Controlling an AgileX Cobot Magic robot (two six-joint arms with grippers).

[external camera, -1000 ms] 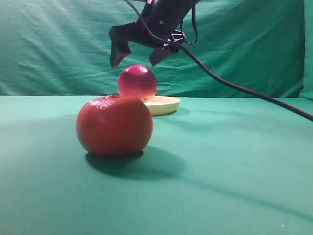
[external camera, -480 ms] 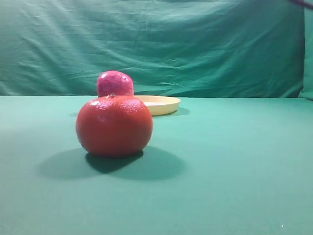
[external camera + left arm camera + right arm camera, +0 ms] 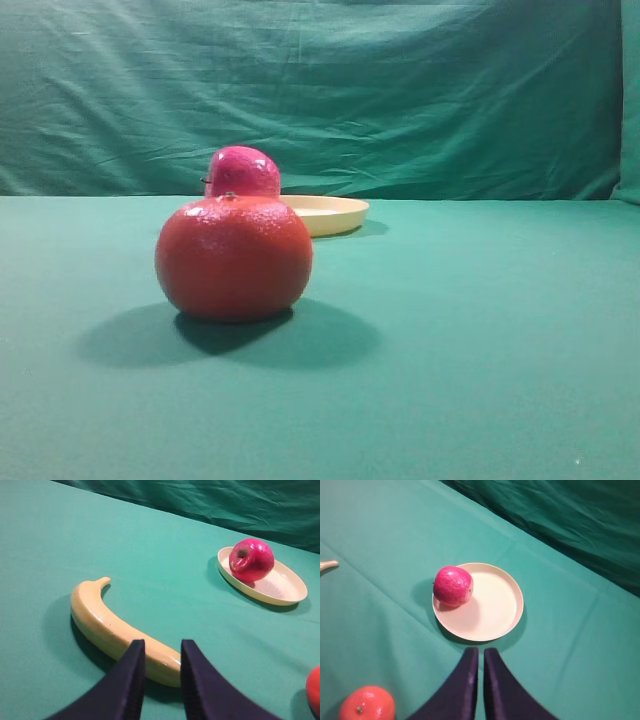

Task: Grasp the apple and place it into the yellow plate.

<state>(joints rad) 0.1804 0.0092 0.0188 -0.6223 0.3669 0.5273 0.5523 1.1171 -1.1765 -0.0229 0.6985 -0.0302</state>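
The magenta-red apple (image 3: pixel 452 585) lies in the pale yellow plate (image 3: pixel 495 605), against its left rim. The left wrist view shows the apple (image 3: pixel 251 560) on its side in the plate (image 3: pixel 285 585), stem end facing the camera. In the exterior view the apple (image 3: pixel 243 171) shows behind the orange fruit, with the plate (image 3: pixel 335 213) beside it. My right gripper (image 3: pixel 480 670) is shut and empty, above the cloth just in front of the plate. My left gripper (image 3: pixel 161 667) has its fingers close together with a narrow gap, empty, over a banana.
An orange-red tangerine-like fruit (image 3: pixel 233 257) stands in the foreground; it also shows in the right wrist view (image 3: pixel 366 704). A yellow banana (image 3: pixel 115 627) lies on the green cloth under my left gripper. A green backdrop (image 3: pixel 320 90) hangs behind the table.
The right gripper, open above the apple a second ago, has lifted out of the exterior view. The apple has dropped lower and rolled slightly, now resting in the plate.
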